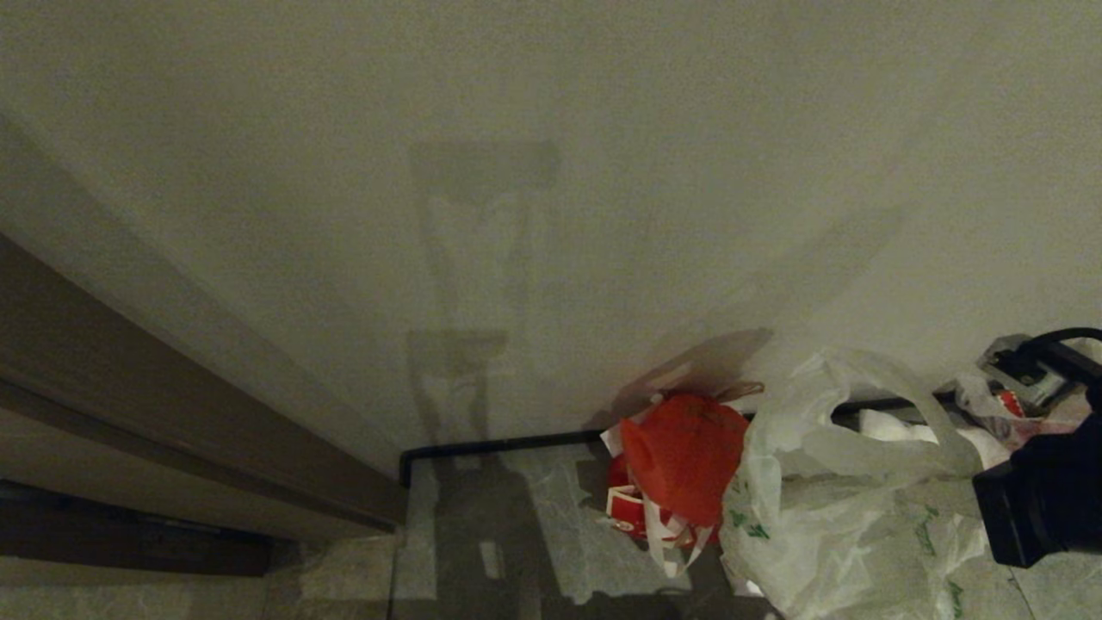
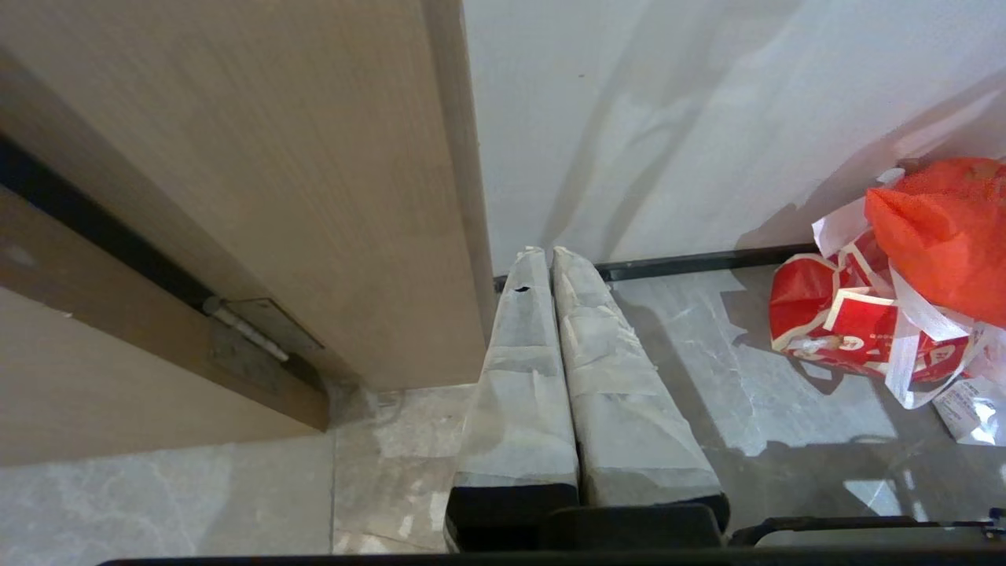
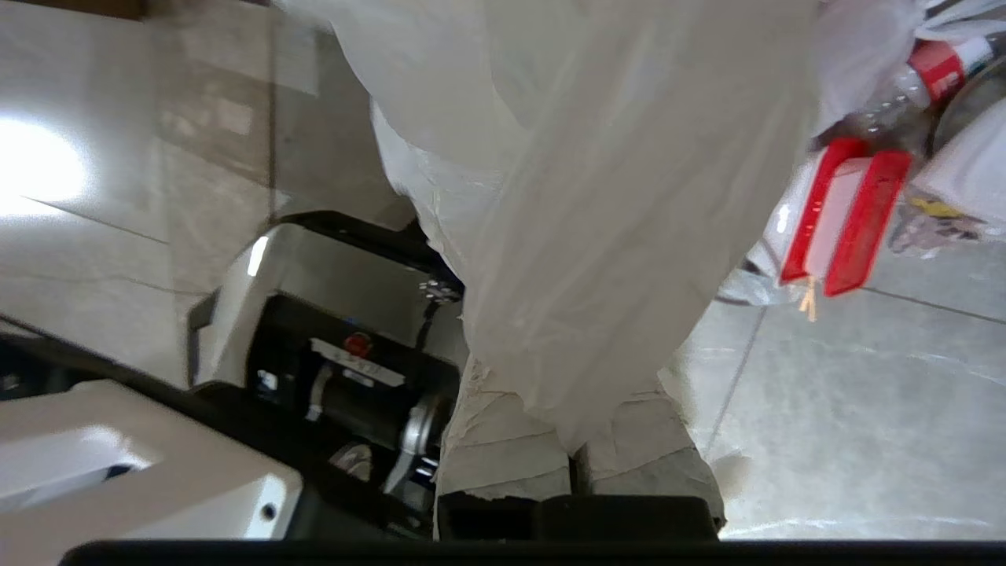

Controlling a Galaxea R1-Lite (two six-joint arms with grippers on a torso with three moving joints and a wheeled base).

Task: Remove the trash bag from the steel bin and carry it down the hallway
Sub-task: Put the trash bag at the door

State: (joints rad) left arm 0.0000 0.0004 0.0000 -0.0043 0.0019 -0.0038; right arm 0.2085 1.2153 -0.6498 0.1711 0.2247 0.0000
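while your right gripper (image 3: 578,440) clenches the trash bag (image 3: 597,236), its green print (image 1: 925,534) is unreadable. your left gripper (image 2: 550,259) hangs clenched, empty, left of the orange-red bag (image 2: 943,228).

This was an indoor hallway corner, likely in a home or apartment block. A plain cream wall (image 1: 551,172) filled the upper frame, a black baseboard (image 1: 499,446) met grey marbled floor tiles (image 1: 508,525), and a wood door frame (image 1: 172,413) ran along the left.
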